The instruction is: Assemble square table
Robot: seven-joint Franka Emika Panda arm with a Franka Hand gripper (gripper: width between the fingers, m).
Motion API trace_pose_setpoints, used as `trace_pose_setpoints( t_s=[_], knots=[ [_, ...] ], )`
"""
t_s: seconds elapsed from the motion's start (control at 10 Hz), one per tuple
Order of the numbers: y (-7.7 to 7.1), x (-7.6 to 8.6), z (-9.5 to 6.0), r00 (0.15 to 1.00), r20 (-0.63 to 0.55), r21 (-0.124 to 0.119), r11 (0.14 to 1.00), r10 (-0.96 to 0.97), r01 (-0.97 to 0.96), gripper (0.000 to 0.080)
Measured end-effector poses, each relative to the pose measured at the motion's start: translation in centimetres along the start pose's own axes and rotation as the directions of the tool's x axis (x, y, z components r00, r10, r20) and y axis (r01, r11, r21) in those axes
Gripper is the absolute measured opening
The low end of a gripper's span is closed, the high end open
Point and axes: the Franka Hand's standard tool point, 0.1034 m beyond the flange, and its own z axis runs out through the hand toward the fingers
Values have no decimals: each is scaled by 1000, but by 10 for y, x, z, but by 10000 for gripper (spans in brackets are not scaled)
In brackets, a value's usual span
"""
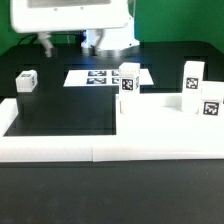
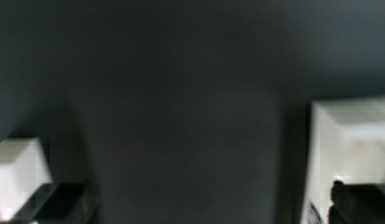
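Exterior view: black table (image 1: 60, 115) with a long low white border wall (image 1: 100, 148) along the near edge, turning up at the view's left. The large white tabletop (image 1: 165, 118) sits against that wall toward the view's right. Three white tagged leg posts stand upright on or just behind it: one at its left corner (image 1: 129, 80), one further right (image 1: 191, 78), one at the far right edge (image 1: 210, 106); whether they are seated in corner holes cannot be told. A fourth small leg post (image 1: 26, 80) lies alone on the table at the view's left, well apart from the rest. The marker board (image 1: 100, 76) lies flat behind, between the lone post and the tabletop. Robot base (image 1: 108, 38) at the back; the arm's end is at the top of the frame. Wrist view: the claw (image 2: 189, 205) spread wide, fingertips (image 2: 47, 205) dark at the frame edges, nothing between them, only blurred dark surface and white shapes at both sides.
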Motion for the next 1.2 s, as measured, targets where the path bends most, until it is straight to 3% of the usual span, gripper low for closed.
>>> trace_pose_setpoints(
  t_s=[0.1,0.3,0.7,0.9,1.1,1.2],
  knots=[
    [20,-7,2,998,6,-7,998,-66,66,648],
    [14,-5,3,995,11,-6,995,-97,97,648],
    [20,-9,4,997,13,-7,997,-78,78,648],
    [61,-43,14,998,61,0,1000,3,-3,648],
    [103,-78,28,995,100,-18,1000,9,-7,648],
    [105,-84,36,984,176,19,999,41,-45,648]
  ],
)
